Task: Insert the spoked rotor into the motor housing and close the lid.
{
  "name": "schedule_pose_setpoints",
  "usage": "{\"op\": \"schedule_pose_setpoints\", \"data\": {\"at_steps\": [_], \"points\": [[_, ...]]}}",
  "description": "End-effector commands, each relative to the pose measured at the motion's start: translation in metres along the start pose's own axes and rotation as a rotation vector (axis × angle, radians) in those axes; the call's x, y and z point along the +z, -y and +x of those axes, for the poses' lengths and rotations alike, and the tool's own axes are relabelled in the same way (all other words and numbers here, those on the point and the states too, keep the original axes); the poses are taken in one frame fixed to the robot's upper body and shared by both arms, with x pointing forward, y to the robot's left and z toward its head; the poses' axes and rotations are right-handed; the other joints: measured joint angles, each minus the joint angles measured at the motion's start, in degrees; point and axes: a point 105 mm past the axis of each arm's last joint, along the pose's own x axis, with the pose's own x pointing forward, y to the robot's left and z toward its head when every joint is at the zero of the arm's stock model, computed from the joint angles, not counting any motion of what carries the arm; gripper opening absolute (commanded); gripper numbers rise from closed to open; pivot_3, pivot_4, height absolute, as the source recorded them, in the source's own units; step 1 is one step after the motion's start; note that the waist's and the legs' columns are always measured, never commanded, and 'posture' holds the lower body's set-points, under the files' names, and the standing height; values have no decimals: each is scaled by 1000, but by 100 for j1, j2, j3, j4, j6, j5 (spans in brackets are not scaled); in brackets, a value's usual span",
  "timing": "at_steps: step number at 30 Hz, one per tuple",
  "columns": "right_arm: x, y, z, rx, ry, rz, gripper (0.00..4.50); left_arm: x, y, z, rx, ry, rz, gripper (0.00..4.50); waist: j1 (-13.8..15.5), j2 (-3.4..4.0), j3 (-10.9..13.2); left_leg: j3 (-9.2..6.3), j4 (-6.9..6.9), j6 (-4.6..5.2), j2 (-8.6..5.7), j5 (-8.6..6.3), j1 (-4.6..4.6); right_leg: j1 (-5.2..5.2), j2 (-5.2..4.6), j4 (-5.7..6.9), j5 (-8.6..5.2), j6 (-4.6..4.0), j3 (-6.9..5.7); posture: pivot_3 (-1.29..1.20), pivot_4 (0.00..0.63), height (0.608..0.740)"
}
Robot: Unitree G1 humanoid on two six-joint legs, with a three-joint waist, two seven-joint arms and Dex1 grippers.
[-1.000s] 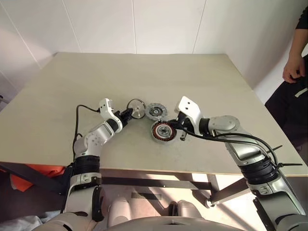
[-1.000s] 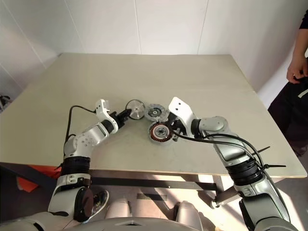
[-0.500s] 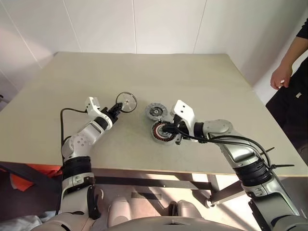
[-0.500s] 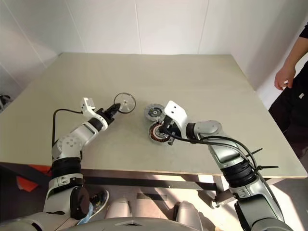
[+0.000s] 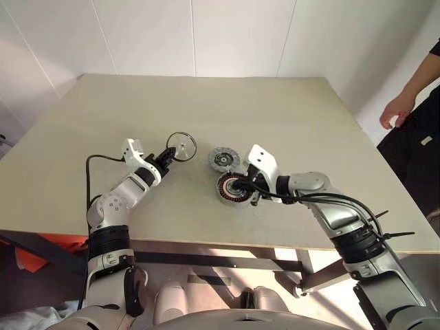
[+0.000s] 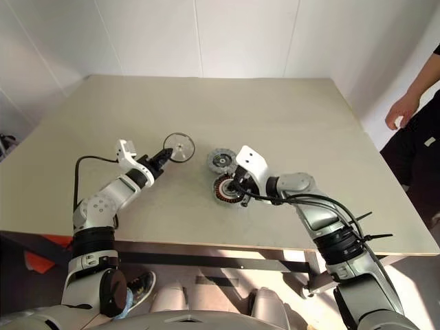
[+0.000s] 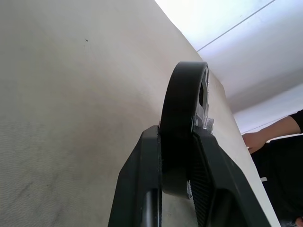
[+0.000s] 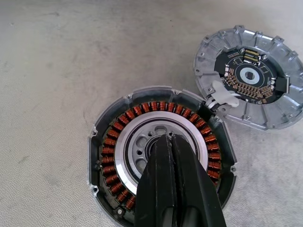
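The small round silvery spoked rotor (image 5: 181, 146) stands on edge in the air, its dark rim pinched between the two black fingers (image 7: 142, 189) of the left gripper (image 5: 168, 154), which are closed onto it; its thin spokes and central hub face the camera overhead. It is held clear above the counter, well to the left of the other two parts.

The round grey-rimmed motor housing (image 8: 161, 151) lies flat on the counter with its ring of copper-brown windings open upward around a silvery inner ring and a dark centre. The right gripper (image 8: 171, 142) has its fingers pressed fully together, holding nothing, their tips over the housing's dark centre; whether they touch it cannot be told.

Just beyond those fingertips lies the round flat grey metal lid (image 8: 249, 85), inner face up, with a ribbed rim and a dark circuit-like centre. Its edge is touching or nearly touching the housing's rim.

That makes one rotor, one housing and one lid.

The pale beige matte counter (image 5: 206, 103) is finely speckled, and wide bare surface stretches from the parts to its far edge and to both sides. The near edge lies close behind the arms. White panelled walls (image 5: 172, 34) rise behind it. A person's hand (image 5: 390, 113) hangs off the counter's right edge, well apart from the right gripper.
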Motion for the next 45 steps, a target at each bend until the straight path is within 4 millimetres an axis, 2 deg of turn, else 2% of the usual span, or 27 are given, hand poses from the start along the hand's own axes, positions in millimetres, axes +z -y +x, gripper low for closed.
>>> {"op": "schedule_pose_setpoints", "data": {"at_steps": [1,5,10,12,15,18,21,25,28,32,39,45], "points": [[29,2,-6,-10,72,-66,0,8,14,2,-50,20,20,495,0,0,0,0,0,-1,0,0,0,-1,0,0,0,0,0,0,0,740],[16,-1,2,2,44,-35,0,7,14,1,-48,16,23,495,-2,-1,0,0,0,-1,0,0,1,-1,0,-2,0,0,0,0,0,740],[-14,-5,15,15,-21,78,0,8,12,0,-39,15,29,495,-8,-1,0,0,0,0,0,0,1,-1,-1,-2,0,0,-1,0,0,740],[-24,0,17,-17,-53,57,0,9,13,0,-38,13,36,495,-18,-6,-3,1,-1,1,0,-1,2,1,0,-1,0,0,0,0,0,740],[0,6,9,-23,34,50,0,5,18,1,-50,-4,51,495,-16,-6,-3,1,-1,5,0,-3,24,22,-1,-2,-1,1,0,0,0,740],[16,12,-3,-30,70,7,0,0,28,4,-82,-27,52,495,-1,-7,-2,0,0,7,-1,-4,43,29,-1,-5,-1,2,0,0,0,740],[28,19,-12,-60,92,-25,0,-6,52,9,-172,-59,-1,495,3,-9,0,0,0,7,-2,-5,40,30,-2,-9,-1,2,0,0,0,740],[38,24,-17,-97,116,-46,0,-36,74,12,-248,-230,-145,495,8,-10,0,0,-2,2,-1,-2,37,30,-2,-11,-1,1,-1,0,0,740],[42,31,-20,-146,126,-50,0,-59,76,12,-249,-335,-191,495,-7,-11,1,1,-5,1,-2,-2,36,30,-1,-17,-1,1,-1,0,0,740],[47,40,-27,-207,131,-61,0,-78,84,9,-275,-424,-204,495,-21,-11,5,1,-12,0,-1,-1,25,29,2,-20,-1,2,-2,0,0,740],[60,77,-48,-432,157,-60,0,-95,88,5,-303,-539,-252,495,0,-10,6,1,-8,1,-7,-1,29,29,-4,-30,-1,2,-4,0,0,740],[63,85,-55,-486,164,-57,0,-104,87,3,-299,-588,-287,495,-2,-10,6,1,-13,1,-5,-2,28,29,-2,-38,-1,3,-6,0,0,740]]}}
